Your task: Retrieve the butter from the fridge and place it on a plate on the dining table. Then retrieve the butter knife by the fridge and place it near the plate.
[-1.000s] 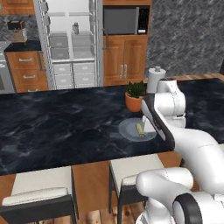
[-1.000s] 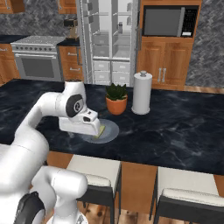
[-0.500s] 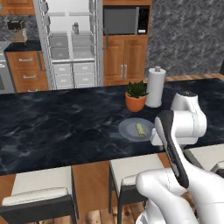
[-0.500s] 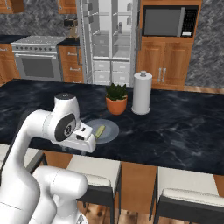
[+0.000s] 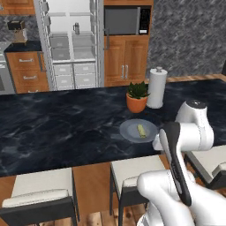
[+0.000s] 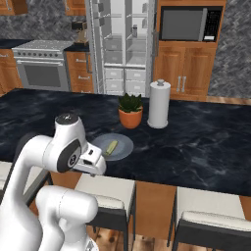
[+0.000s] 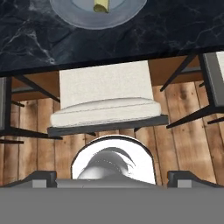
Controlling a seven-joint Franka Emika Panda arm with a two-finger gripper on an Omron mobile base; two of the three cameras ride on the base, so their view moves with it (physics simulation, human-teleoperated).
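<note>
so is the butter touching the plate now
Touching: the left base view shows the butter lying flat on the plate, no gap under it.

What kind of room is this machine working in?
A rendered home kitchen, apparently: an open grey two-door fridge, a black microwave in wooden cabinets, and a steel oven range behind a black marble dining counter.

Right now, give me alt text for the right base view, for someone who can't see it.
A pale-yellow butter stick lies on a round grey plate on the black marble dining table, beside a potted plant and paper towel roll. The fridge behind stands open.
</note>
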